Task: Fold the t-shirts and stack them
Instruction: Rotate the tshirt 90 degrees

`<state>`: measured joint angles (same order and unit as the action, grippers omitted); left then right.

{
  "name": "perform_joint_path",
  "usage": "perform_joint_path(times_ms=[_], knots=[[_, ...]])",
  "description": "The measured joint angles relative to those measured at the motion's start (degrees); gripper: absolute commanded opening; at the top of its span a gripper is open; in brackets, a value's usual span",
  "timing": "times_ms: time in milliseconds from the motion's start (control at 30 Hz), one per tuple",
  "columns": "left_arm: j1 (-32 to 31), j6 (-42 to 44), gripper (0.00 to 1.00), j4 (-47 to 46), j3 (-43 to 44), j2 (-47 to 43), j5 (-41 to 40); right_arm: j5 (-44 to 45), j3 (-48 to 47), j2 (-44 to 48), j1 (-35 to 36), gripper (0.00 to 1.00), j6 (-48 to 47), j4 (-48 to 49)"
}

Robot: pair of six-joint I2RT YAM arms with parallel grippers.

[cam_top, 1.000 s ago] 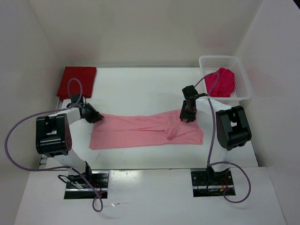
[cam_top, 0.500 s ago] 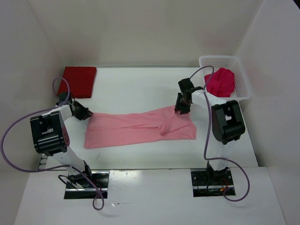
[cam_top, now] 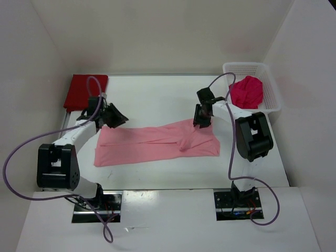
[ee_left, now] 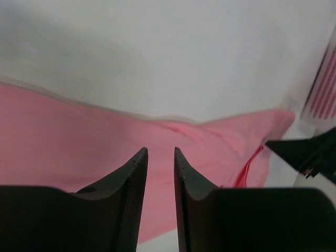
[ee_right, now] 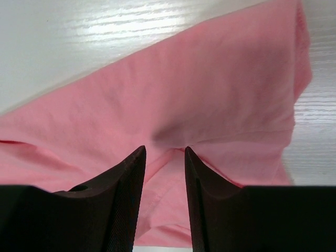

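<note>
- the light pink shirt (cam_top: 157, 144) lies spread at mid-desk with its long axis running left to right. its right end sits slightly farther from the arm bases than its left. which end is the collar cannot be told.
- the left fingers (cam_top: 117, 118) stand over the shirt's far left corner. the tips are a narrow gap apart, with pink cloth visible below through the gap and nothing between them.
- the right fingers (cam_top: 199, 124) are at the shirt's far edge near its right end, part open just above the pink cloth, with nothing between them.
- the dark red shirt (cam_top: 85, 90) lies folded at the desk's far left corner.
- the magenta shirt (cam_top: 247, 92) is bunched inside the white mesh basket (cam_top: 252, 66) at the far right corner.
- the desk (cam_top: 157, 94) is white and smooth, and plain white walls (cam_top: 157, 37) enclose it on three sides.
</note>
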<state>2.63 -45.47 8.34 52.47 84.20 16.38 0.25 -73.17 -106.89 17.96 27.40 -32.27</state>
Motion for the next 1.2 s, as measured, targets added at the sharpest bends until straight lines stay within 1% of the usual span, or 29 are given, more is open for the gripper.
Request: perform_joint_path(times_ms=[67, 100, 200, 233, 267, 300, 367, 400, 533, 667, 867, 1000, 1067, 1100, 1133, 1167, 1200], knots=[[-4.3, 0.0, 0.34, -0.3, -1.7, 0.0, 0.2, -0.1, 0.3, 0.0, 0.7, 0.41, -0.1, 0.0], [-5.5, -0.2, 0.34, -0.4, -2.6, 0.3, 0.3, -0.1, 0.6, 0.0, 0.9, 0.41, -0.1, 0.0], [-6.3, -0.7, 0.34, -0.5, -4.0, 2.7, 0.6, -0.1, 1.3, 0.0, 1.3, 0.36, -0.1, 0.0], [-6.2, -0.9, 0.34, -0.7, -4.0, 3.9, 0.6, 0.0, 1.5, 0.0, 1.4, 0.36, -0.1, 0.0], [-6.2, -1.0, 0.34, -0.9, -4.0, 5.1, 0.6, 0.0, 1.7, 0.0, 1.4, 0.31, -0.1, -0.1], [-6.1, -1.0, 0.34, -1.0, -4.1, 6.1, 0.6, 0.1, 2.0, 0.0, 1.4, 0.22, -0.1, 0.0], [-6.1, -1.0, 0.34, -1.0, -4.4, 7.0, 0.4, 0.2, 2.5, 0.0, 1.4, 0.14, 0.0, 0.0], [-6.1, -1.0, 0.34, -1.0, -4.6, 7.0, 0.3, 0.2, 2.9, 0.0, 1.4, 0.08, 0.1, 0.0], [-6.0, -1.0, 0.34, -1.6, -4.7, 7.2, 0.0, 0.3, 5.0, 1.8, 1.4, 0.01, 0.6, -0.2], [-5.1, -1.0, 0.34, -2.4, -4.8, 8.4, -0.1, 0.3, 8.2, 7.0, 1.4, 0.01, 1.0, -1.1], [-3.2, -0.9, 0.34, -2.7, -5.0, 9.4, -0.5, -0.5, 15.1, 17.6, 1.4, 0.01, 2.8, -4.0], [-2.8, -1.0, 0.34, -3.0, -5.0, 9.4, -0.6, -1.6, 16.3, 22.1, 1.7, 0.01, 4.4, -7.8], [-2.3, -1.0, 0.34, -3.1, -5.0, 9.4, -0.5, -2.1, 16.3, 23.2, 1.9, 0.05, 5.1, -9.3], [-1.9, -1.0, 0.35, -3.1, -5.0, 9.4, -0.5, -2.2, 16.3, 23.9, 2.1, 0.09, 5.4, -10.2], [-1.4, -1.0, 0.35, -3.1, -5.0, 9.4, -0.5, -2.3, 16.3, 24.6, 2.2, 0.15, 5.8, -11.1], [-1.0, -1.0, 0.35, -3.1, -5.0, 9.4, -0.5, -2.3, 16.3, 25.3, 2.3, 0.15, 6.0, -12.0], [-0.3, -1.0, 0.35, -3.0, -5.0, 9.3, -0.5, -2.3, 16.3, 26.3, 2.3, 0.18, 6.1, -13.1]])
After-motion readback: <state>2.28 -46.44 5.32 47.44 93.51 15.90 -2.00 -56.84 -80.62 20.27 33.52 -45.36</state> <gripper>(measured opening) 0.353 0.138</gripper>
